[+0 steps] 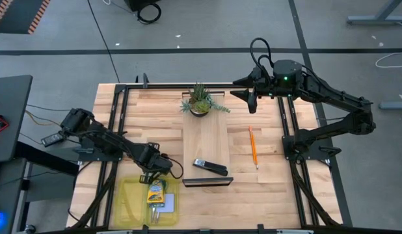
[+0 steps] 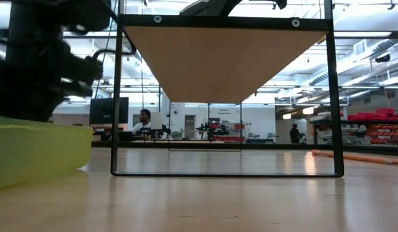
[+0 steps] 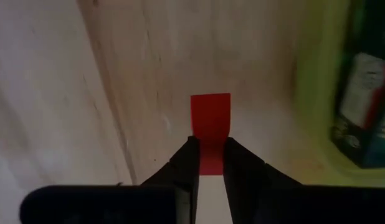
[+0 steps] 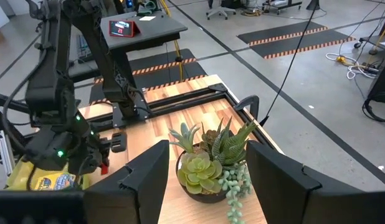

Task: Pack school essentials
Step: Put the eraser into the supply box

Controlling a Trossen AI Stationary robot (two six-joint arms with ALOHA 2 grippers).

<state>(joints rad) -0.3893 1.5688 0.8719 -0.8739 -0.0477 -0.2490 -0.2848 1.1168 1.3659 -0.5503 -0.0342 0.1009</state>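
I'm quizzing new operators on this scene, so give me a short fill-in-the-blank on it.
1. The left end effector grips a flat ___ item.
2. The crayon box lies in the ___ tray.
3. The orange pencil lies on the ___.
4. The right end effector is open above the potted ___.

Missing: red; yellow-green; table; plant

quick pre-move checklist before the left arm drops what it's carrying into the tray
1. Left tool shut on the flat red-and-white piece: ok.
2. Load over the yellow-green tray: not ok; the left wrist view shows bare wood under it, tray rim to one side.
3. Room in tray: ok; crayon box takes only part of it.
4. Right tool clear of the drop, by the potted plant: ok.
5. Orange pencil packed: not ok, lying on the table.
6. Black stapler left out: ok.
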